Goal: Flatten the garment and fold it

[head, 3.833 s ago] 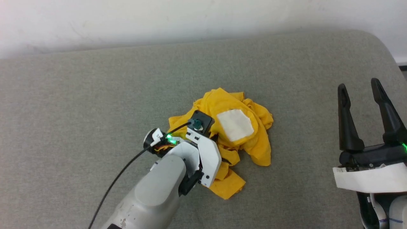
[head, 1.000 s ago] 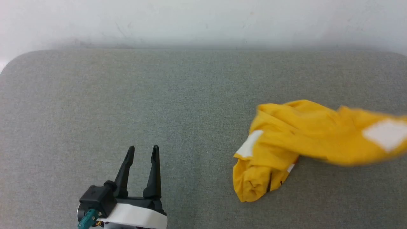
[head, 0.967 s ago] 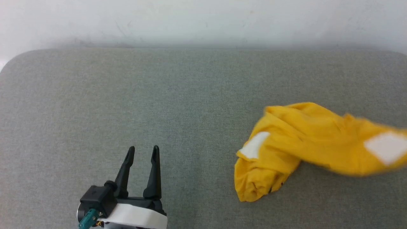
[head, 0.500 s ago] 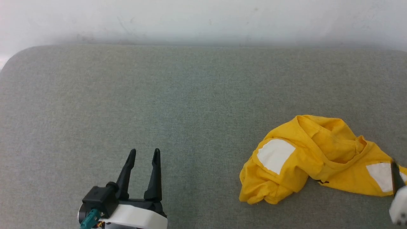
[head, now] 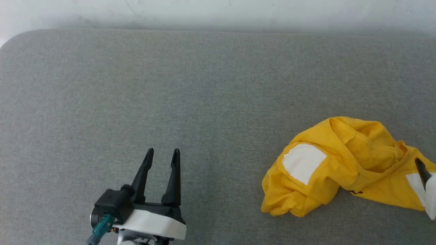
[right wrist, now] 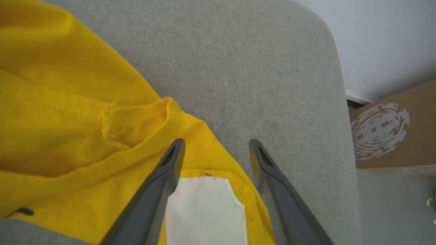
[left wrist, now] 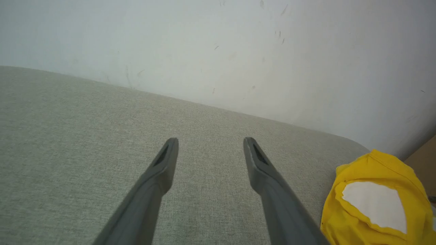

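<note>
The garment (head: 347, 166), a mustard-yellow T-shirt with white patches, lies crumpled on the grey padded surface (head: 204, 85) at the right of the head view. My right gripper (right wrist: 216, 144) hovers just over its right end, jaws open with nothing between them, above a white patch (right wrist: 204, 211). One of its dark fingers (head: 422, 172) shows at the head view's right edge. My left gripper (head: 161, 153) stands open and empty at the lower left, well clear of the garment (left wrist: 374, 200).
A white wall (head: 218, 13) runs behind the surface. The surface's rounded right edge (right wrist: 340, 102) is close to the garment's right end. Beyond it stands a brown cardboard box (right wrist: 391, 136) on the floor.
The garment, hanging stretched and blurred at the right a second ago, has dropped and settled in a heap. My right gripper has opened and let it go. The head camera has shifted slightly.
</note>
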Controlling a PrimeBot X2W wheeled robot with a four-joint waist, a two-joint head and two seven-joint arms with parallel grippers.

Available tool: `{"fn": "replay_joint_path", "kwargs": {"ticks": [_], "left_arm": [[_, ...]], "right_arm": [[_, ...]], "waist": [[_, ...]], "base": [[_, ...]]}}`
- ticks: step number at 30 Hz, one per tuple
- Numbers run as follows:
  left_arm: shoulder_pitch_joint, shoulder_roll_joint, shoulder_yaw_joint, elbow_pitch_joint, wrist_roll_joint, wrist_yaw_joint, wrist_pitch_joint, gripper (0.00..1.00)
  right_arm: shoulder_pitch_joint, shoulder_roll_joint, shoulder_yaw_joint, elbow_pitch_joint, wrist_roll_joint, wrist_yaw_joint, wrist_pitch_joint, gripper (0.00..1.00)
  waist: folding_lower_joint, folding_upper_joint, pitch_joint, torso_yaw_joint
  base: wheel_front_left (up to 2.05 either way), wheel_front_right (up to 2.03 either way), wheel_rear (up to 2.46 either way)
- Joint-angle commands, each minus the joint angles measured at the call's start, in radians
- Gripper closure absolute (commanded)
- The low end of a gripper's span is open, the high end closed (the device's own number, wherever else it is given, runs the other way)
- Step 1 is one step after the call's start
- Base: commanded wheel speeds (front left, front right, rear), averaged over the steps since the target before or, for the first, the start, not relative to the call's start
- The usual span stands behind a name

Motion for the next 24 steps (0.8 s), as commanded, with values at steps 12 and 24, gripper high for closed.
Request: {"fn": "replay_joint_path", "kwargs": {"ticks": [12,24], "left_arm": [[-0.022,0.0,-0.001,0.006,0.005,0.003,-0.004,0.0],[-0.044,-0.001,-0.007,-0.012,0.001,0.005,-0.005,0.0]], "right_arm": [[0.027,-0.047,0.103,0.222,0.144,-0.002,-0.063,1.0],[-0.288,-0.203,0.18,-0.103,0.098,-0.002,-0.116,1.0]], "waist": [[-0.0001,-0.0001,0.038,0.016],[-0.0001,-0.0001,0.093,0.021]], "base": [[0.0,0.0,0.0],[0.0,0.0,0.0]]}}
